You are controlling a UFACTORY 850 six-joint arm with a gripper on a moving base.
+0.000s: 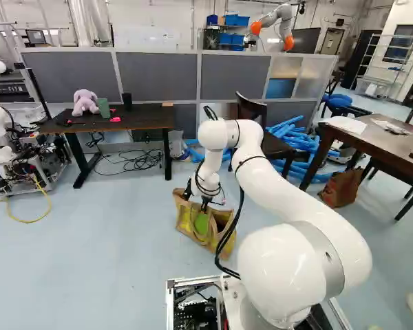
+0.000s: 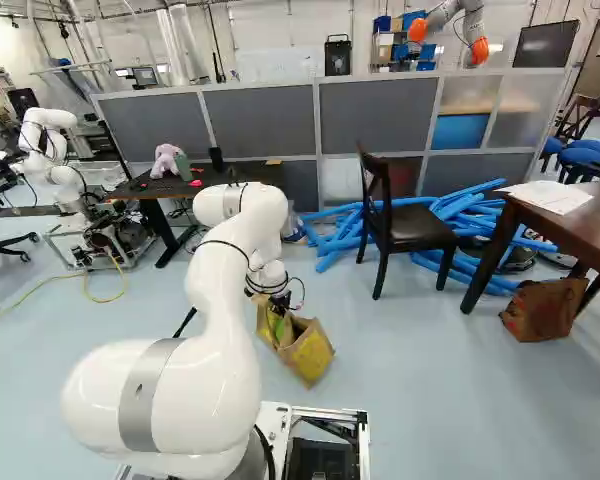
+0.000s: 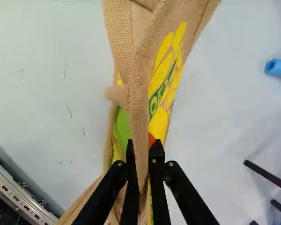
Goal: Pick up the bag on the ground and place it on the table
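In the left base view, the pincer (image 1: 204, 206) reaches down to the handles of the tan bag (image 1: 187, 218), which is low at the floor (image 1: 124, 227) ahead of the base, near the middle. Beyond it at the left is a dark surface (image 1: 144, 121) bearing a purple plush toy (image 1: 85, 102) and a green cup (image 1: 103, 108). At the right, a brown surface (image 1: 372, 141) carries papers, with a brown bag (image 1: 342, 187) by its legs.

In the right base view, the tan bag is just right of the arm, tilted, its yellow print showing. A dark chair (image 2: 420, 225) stands beyond it, near blue tubes (image 2: 335, 240).

In the wrist view, the pincer is closed down to a narrow gap, with one woven handle (image 3: 140, 117) held between its two fingers. The bag's body, printed yellow and green, lies under and ahead of them.
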